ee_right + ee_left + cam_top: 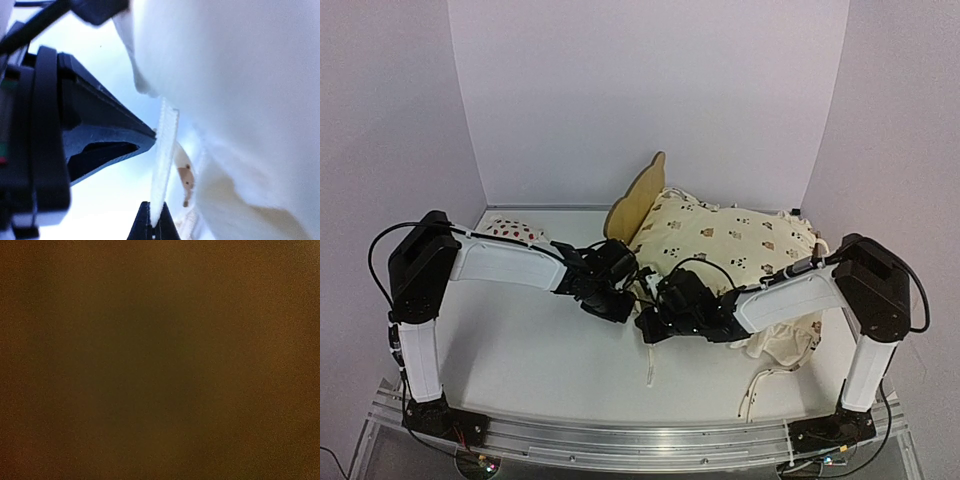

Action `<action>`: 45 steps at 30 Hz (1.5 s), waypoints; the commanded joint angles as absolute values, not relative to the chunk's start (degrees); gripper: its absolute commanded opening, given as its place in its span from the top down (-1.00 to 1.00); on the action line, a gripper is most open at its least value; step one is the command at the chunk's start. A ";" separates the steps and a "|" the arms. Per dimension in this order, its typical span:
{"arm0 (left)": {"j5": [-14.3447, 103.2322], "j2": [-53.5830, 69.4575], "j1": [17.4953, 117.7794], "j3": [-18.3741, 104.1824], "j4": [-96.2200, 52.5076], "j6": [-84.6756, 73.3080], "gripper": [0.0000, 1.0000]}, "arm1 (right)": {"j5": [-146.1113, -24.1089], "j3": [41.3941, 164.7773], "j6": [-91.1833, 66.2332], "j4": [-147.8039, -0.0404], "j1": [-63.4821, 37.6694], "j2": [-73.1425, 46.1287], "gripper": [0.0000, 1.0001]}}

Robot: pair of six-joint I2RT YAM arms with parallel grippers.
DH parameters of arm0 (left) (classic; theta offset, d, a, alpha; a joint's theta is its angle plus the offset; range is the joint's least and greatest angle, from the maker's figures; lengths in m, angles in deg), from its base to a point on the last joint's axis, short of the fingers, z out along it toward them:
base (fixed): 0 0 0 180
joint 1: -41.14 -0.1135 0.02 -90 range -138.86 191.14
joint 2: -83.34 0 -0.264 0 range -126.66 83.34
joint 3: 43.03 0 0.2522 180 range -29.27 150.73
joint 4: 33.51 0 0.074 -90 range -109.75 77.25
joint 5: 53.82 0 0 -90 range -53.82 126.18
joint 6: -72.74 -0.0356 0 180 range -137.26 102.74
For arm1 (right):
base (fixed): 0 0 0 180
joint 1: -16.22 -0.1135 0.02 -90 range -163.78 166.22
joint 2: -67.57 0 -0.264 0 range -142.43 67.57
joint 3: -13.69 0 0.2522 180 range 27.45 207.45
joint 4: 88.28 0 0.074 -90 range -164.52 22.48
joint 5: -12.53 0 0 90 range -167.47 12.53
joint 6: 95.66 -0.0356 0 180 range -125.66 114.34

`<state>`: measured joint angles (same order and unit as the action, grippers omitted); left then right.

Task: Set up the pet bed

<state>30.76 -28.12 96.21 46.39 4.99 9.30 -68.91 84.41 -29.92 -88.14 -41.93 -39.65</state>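
The pet bed shows only as its plywood headboard (636, 196); the rest lies under the cream animal-print cover (730, 240). My right gripper (654, 322) sits at the cover's front left corner. In the right wrist view it (152, 227) is shut on a white tie strap (165, 155) of the cover. My left gripper (618, 290) is close beside it at the same corner. One of its black fingers (107, 135) touches the strap in the right wrist view. The left wrist view is dark brown and shows nothing.
A small white strawberry pillow (513, 235) lies at the back left. Part of the cover (785, 345) hangs bunched at the right, with a loose tie (758, 388) on the table. Another strap (648, 368) trails below the grippers. White walls enclose the table.
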 commanded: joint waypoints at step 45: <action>36.01 -28.80 95.89 40.95 -8.68 6.73 1.00 | -58.80 95.29 -23.30 -68.19 -41.72 -41.93 0.45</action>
<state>34.76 -28.18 96.08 41.79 -6.84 8.01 -59.40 92.39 -23.21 -67.09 -41.67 -41.21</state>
